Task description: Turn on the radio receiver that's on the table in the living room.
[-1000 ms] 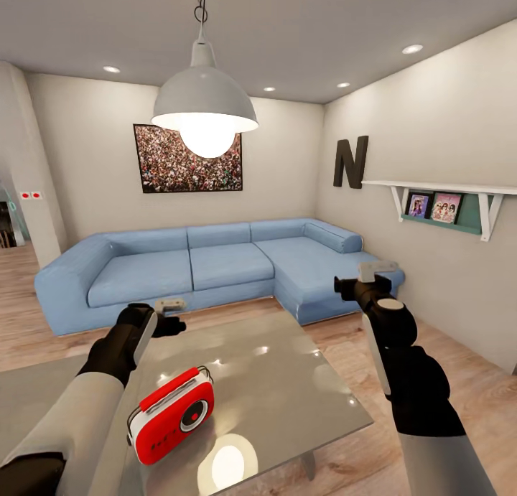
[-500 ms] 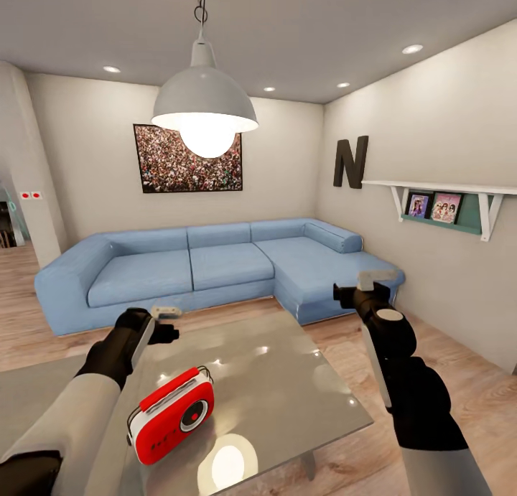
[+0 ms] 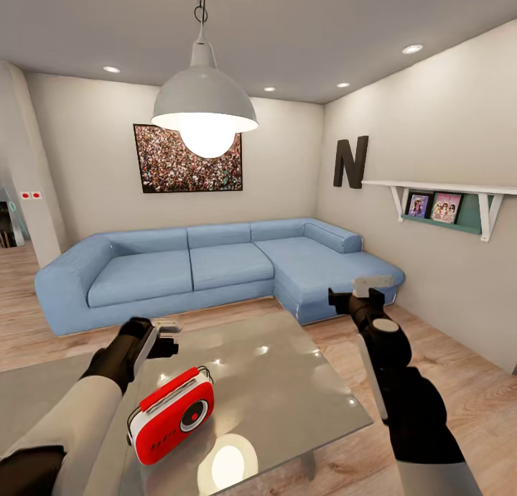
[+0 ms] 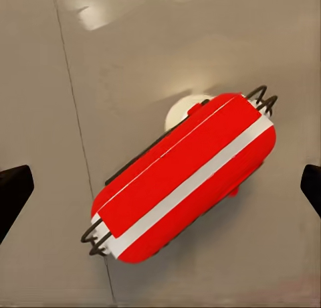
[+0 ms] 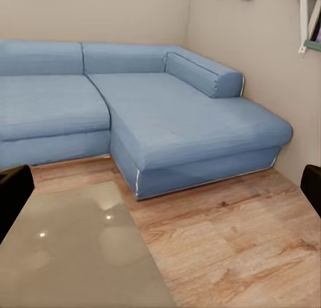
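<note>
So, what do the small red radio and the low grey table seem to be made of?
The small red rounded radio with white sides looks like smooth moulded plastic, with a thin dark wire handle. The low grey rectangular table looks like polished glass or lacquer, since its glossy top mirrors the white pendant lamp; which one I cannot tell.

Two arms, matching build. Left arm (image 3: 68, 420): off-white smooth upper shell, black jointed forearm section, white side panel near the wrist, ending in a pale grey block with black fittings at the left gripper (image 3: 166, 336). Right arm (image 3: 413, 410): black rounded housings, a narrow white panel along the forearm, a round light-grey cap on the wrist joint, pale grey block at the right gripper (image 3: 362, 289). Fingers (image 4: 13, 195) render as plain matte black wedges in the left wrist view; likewise black fingers (image 5: 12, 193) in the right wrist view.
</note>
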Tool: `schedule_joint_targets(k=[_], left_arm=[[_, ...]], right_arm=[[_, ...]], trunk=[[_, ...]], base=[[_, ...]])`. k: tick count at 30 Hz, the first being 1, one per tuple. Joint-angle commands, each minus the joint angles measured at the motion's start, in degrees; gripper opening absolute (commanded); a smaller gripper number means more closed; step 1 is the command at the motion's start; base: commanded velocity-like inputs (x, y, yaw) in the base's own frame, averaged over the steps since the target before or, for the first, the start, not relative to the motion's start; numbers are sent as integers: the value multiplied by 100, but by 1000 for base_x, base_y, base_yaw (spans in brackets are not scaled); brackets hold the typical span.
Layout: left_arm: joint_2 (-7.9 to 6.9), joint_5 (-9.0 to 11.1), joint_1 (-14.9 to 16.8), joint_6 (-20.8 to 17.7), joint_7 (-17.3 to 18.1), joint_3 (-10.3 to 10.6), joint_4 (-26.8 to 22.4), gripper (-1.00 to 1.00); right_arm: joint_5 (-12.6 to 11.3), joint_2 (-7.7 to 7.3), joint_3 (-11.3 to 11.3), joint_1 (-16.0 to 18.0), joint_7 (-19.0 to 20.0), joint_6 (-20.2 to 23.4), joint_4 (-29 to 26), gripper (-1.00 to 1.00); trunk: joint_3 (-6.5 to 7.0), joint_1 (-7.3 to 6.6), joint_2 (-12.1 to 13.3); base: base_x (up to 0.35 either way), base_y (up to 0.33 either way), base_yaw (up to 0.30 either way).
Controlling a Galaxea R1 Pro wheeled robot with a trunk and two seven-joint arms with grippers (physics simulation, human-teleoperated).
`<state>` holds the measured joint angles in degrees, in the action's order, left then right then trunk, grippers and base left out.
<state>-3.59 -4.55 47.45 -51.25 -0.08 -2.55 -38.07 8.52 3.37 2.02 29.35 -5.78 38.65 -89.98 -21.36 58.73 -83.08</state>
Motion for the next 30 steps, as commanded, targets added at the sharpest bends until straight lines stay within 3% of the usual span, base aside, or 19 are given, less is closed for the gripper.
schedule_joint_targets(k=[1,12,16,30], left_arm=[[0,-5,1,4,0,0,52,100],[-1,-10,1,35,18,2,89,100],[-13,13,1,241,60,51,-375,100],[-11,20,1,274,70,53,-465,100]], right_arm=[[1,6,0,-16,-1,-35,-1,100],[-7,20,0,-221,27,-147,10,100],[-8,23,0,-244,32,-147,70,100],[-8,23,0,-245,32,-147,85,100]], trunk=[[0,0,0],[0,0,0],[0,0,0],[0,0,0]], base=[[0,0,0],[0,0,0],[0,0,0],[0,0,0]])
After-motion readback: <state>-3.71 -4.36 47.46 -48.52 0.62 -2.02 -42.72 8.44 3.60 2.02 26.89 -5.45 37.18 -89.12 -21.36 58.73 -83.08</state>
